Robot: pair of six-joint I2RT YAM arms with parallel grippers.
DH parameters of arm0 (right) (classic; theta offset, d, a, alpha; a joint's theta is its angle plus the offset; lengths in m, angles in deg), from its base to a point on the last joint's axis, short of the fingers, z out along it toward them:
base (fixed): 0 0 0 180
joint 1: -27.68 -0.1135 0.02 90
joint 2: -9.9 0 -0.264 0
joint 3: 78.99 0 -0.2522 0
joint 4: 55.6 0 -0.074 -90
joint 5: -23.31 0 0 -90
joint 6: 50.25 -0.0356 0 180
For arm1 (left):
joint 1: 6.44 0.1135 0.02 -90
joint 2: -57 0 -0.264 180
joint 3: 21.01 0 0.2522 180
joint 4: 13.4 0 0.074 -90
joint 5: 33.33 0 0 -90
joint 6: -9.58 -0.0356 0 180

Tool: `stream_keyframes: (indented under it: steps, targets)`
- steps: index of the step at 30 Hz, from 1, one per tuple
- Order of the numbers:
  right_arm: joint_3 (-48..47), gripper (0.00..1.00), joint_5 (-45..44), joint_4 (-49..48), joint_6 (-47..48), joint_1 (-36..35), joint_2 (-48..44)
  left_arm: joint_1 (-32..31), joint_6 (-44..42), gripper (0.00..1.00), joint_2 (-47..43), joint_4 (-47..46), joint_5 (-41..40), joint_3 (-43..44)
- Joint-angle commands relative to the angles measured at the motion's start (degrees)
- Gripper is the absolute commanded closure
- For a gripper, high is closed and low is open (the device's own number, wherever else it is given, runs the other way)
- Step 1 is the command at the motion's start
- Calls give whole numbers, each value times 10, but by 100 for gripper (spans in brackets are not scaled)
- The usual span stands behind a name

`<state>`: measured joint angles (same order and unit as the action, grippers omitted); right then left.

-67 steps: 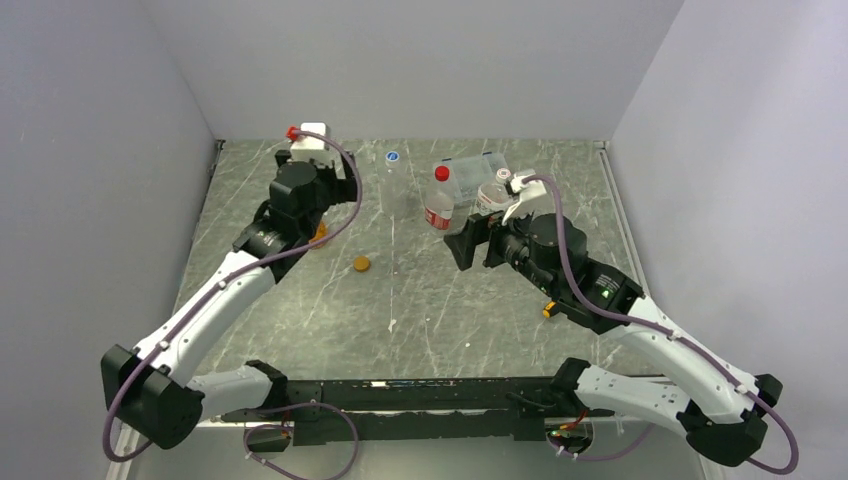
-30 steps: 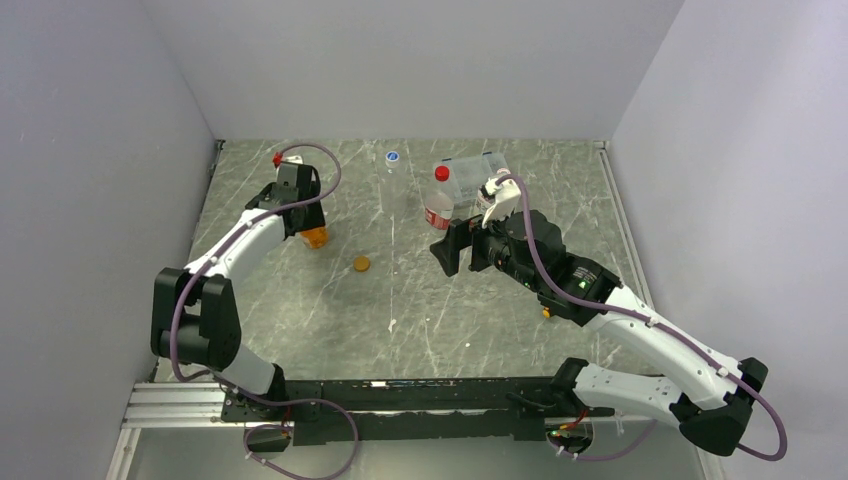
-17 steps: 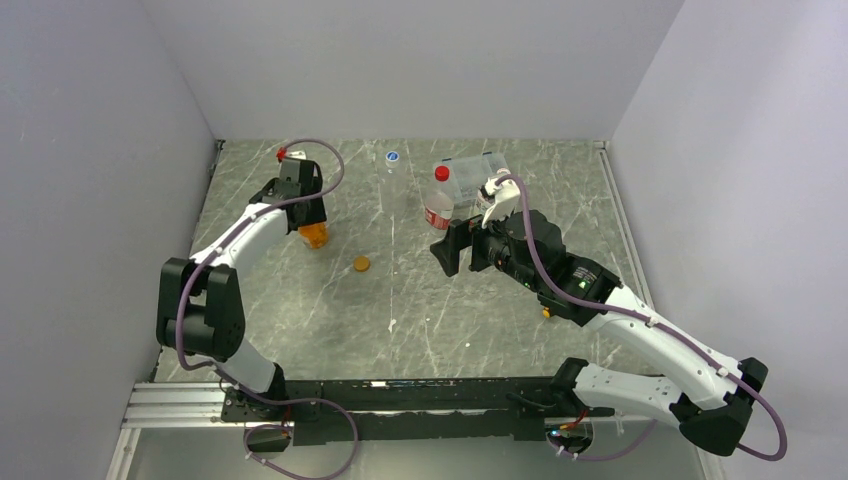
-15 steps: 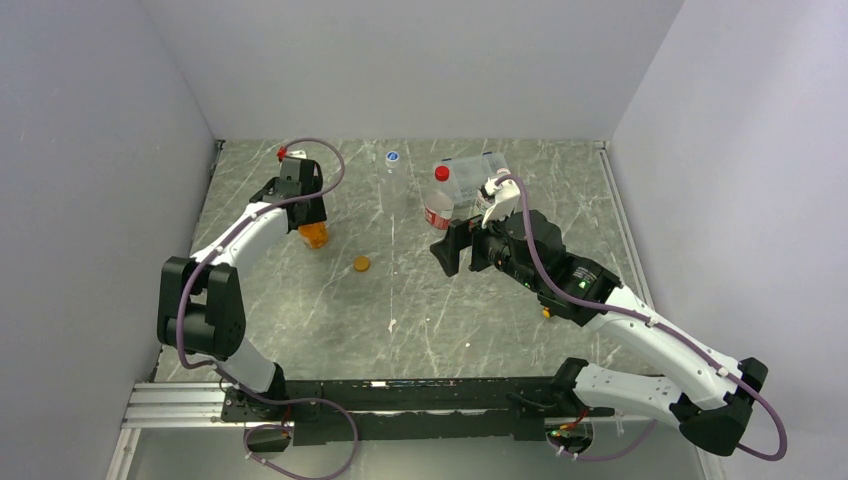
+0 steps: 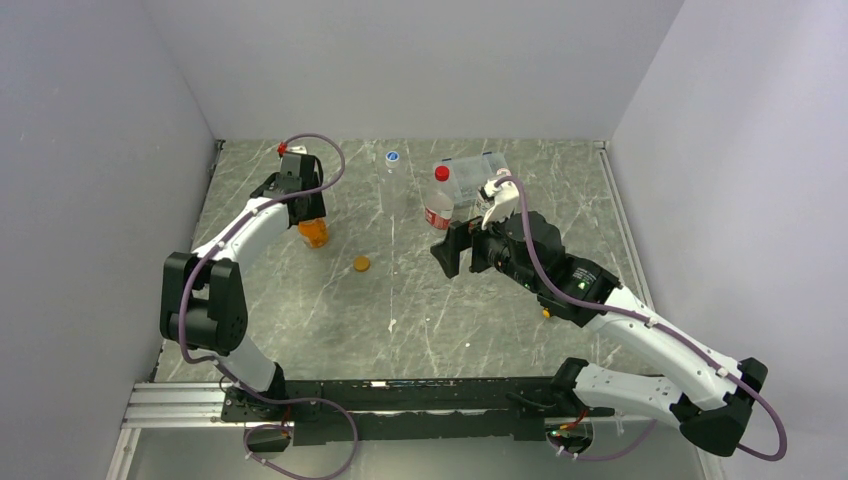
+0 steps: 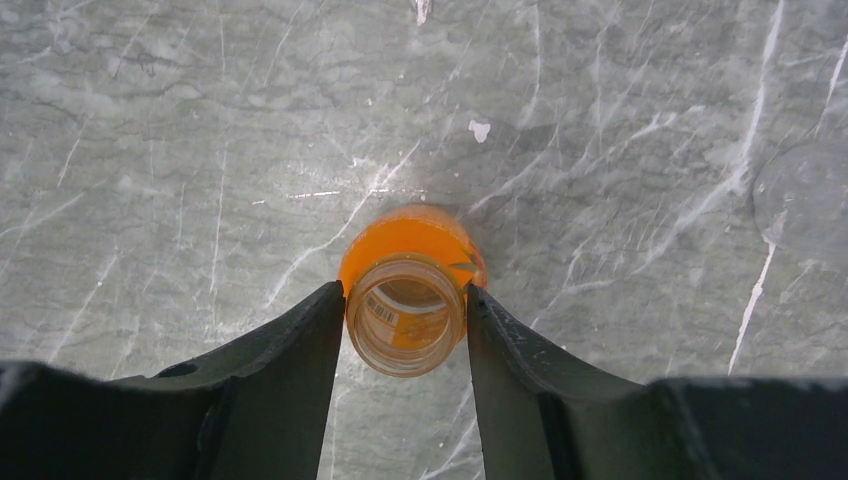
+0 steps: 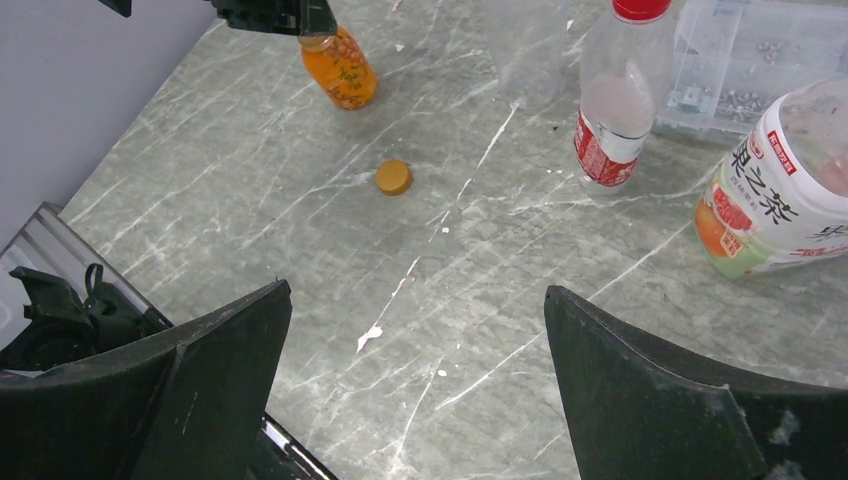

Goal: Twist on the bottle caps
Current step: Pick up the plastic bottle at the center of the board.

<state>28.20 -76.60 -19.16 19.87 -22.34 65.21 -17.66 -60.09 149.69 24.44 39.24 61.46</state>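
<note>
The right gripper point(image 7: 417, 292) hangs over the grey, white-veined marble table point(image 5: 420, 320), jaws spread wide. Beyond it a flat round orange cap point(image 7: 393, 177) lies with open room all round. Farther left, the left gripper point(image 6: 405, 290) pinches the open neck of the squat orange bottle point(image 6: 410, 232), which stands upright near the left wall. Farthest stand the red-capped bottle point(image 7: 615, 100) and the white-labelled bottle point(image 7: 775, 190), beside a clear compartment box point(image 7: 760, 50).

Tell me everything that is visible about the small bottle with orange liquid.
The small orange bottle is clear plastic, squat, with orange liquid inside. Its round mouth is open; no cap is on it. It stands on the grey marbled table, far left side. The left claw grips its neck, one finger on each side.
</note>
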Motion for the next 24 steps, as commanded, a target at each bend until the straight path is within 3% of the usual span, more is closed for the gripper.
stream_keyframes:
  steps: [1,9,12,15,18,24]
  targets:
    - [0,0,4,-22,7,1,-13,2,2,46,7,19,-7,20]
    - [4,0,2,-25,7,1,-17,2,-1,49,4,10,-3,14]
    - [4,0,2,-24,8,1,-16,2,-5,62,3,19,0,21]
    - [6,0,6,-26,16,1,-16,2,-12,85,-9,40,19,32]
    - [7,0,24,-30,34,1,-14,2,-21,99,-27,91,71,58]
    - [7,0,117,-53,77,1,3,-5,-31,100,-78,250,241,115]
